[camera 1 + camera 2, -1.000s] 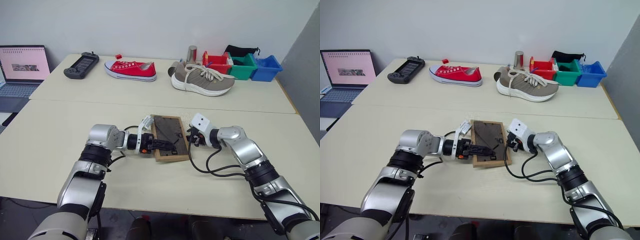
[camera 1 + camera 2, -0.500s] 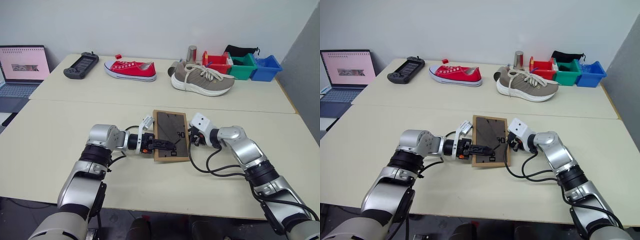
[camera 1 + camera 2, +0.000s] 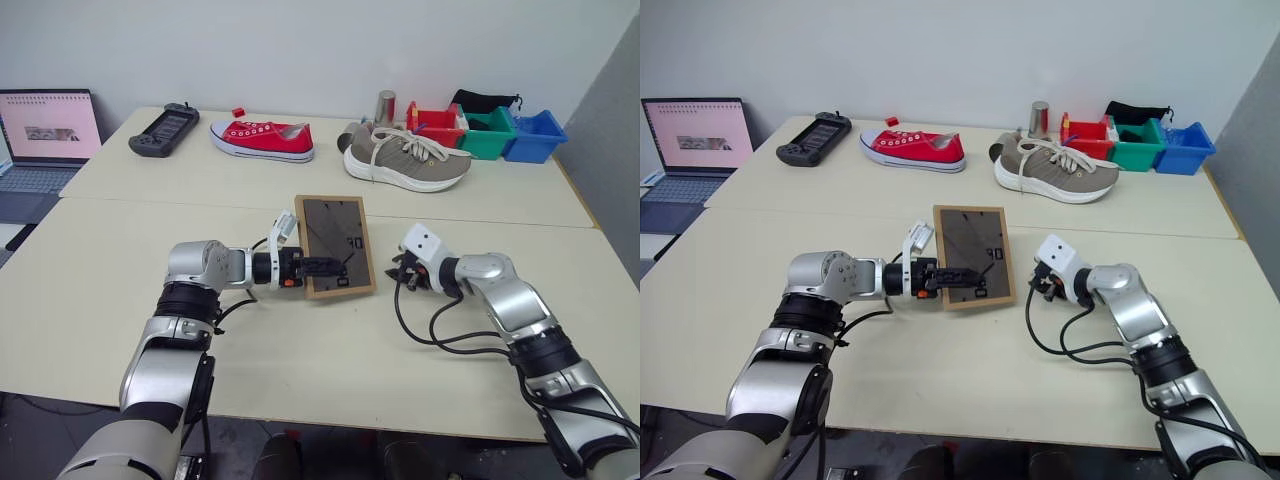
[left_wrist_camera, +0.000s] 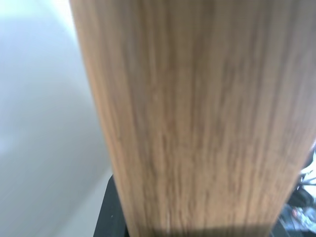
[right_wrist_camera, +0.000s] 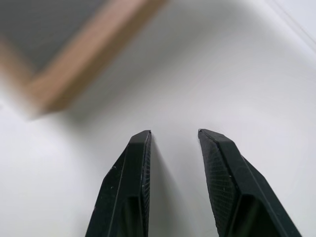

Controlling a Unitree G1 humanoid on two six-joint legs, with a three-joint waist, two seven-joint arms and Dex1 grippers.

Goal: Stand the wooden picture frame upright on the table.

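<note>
Light wood is what my left claw (image 3: 325, 270) is pinched onto: it holds the wooden picture frame (image 3: 336, 246) across its lower part, one black finger lying over the dark grey back panel that faces me. The frame is tipped up nearly vertical, its bottom edge at or just above the desk (image 3: 120, 300) — I cannot tell whether that edge is touching. My right claw (image 3: 406, 281) sits low just beside the frame, apart from it, fingers (image 5: 127, 190) a narrow gap apart with nothing between them but bare desk.

I judge the step in hand to be the raising itself, nearly done: the frame is up but carried by my grip, not yet standing by itself. Next calls for settling the bottom edge flat on the desk and finding a lean or a prop at the back that will bear it, then easing my left fingers apart slowly. The right claw is well placed to steady the far edge if the frame starts to tip.
</note>
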